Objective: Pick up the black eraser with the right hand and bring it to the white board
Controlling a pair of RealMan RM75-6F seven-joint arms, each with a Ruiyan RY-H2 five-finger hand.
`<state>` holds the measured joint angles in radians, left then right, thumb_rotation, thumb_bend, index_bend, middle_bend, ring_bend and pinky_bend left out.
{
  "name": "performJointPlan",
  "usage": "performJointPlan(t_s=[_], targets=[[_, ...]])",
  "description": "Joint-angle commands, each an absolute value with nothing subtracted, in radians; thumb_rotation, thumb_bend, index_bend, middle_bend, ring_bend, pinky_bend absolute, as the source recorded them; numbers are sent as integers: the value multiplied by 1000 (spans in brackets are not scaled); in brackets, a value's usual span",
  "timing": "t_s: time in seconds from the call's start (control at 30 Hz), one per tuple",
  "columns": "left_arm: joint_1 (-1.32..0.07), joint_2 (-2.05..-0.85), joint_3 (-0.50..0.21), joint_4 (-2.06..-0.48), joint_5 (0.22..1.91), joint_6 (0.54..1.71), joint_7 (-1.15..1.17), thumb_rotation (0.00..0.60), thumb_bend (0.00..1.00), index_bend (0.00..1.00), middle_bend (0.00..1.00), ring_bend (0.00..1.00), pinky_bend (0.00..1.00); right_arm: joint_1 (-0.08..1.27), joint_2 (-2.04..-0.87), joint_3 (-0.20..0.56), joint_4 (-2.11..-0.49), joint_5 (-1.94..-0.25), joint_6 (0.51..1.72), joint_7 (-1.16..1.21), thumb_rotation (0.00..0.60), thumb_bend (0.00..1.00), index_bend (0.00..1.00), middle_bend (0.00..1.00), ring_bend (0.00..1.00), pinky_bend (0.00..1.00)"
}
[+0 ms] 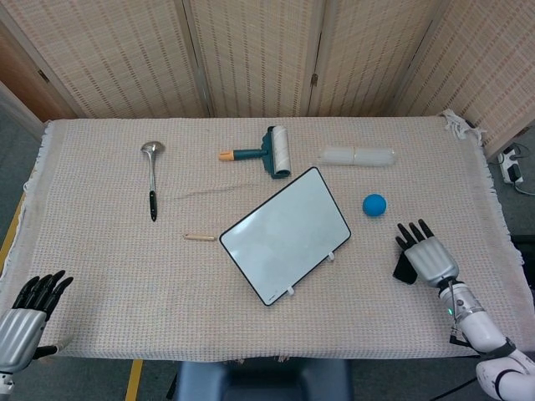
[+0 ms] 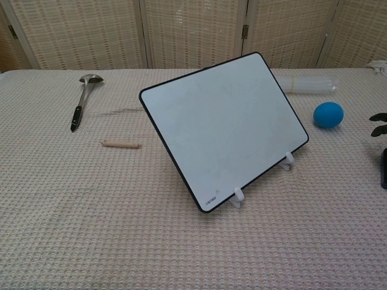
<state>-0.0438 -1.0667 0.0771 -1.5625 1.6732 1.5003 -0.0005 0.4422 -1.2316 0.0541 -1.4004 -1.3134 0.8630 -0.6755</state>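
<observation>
The black eraser point(image 1: 402, 269) lies on the cloth at the right, mostly covered in the head view by my right hand point(image 1: 426, 255), whose fingers are spread and pointing away from me. In the chest view only a sliver of the eraser point(image 2: 384, 168) and the dark fingertips point(image 2: 380, 124) of that hand show at the right edge. The white board point(image 1: 286, 236) stands tilted on its small feet in the middle of the table, left of the eraser. My left hand point(image 1: 29, 311) hangs off the near left corner, fingers apart and holding nothing.
A blue ball point(image 1: 374, 205) sits just beyond the eraser. Further back lie a clear roll point(image 1: 358, 156) and a lint roller point(image 1: 272, 152). A ladle point(image 1: 151, 180) and a small wooden stick point(image 1: 200, 237) lie on the left.
</observation>
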Motion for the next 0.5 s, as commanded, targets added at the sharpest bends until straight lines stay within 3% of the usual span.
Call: performJointPlan(t_s=[0.03,0.5], targets=[[-44,-1065,77,-1561,1671,1501,-5,600,178,0,63,28,38,455,-1244,43,-1397,-1286,844,-696,600,308,169,0,0,0],[-47,-1069,76,-1563,1661,1494,9,600,179,0,63,27,38,470,-1246,-7,-1380,-1255,837,-699,600,309,174,0,0,0]])
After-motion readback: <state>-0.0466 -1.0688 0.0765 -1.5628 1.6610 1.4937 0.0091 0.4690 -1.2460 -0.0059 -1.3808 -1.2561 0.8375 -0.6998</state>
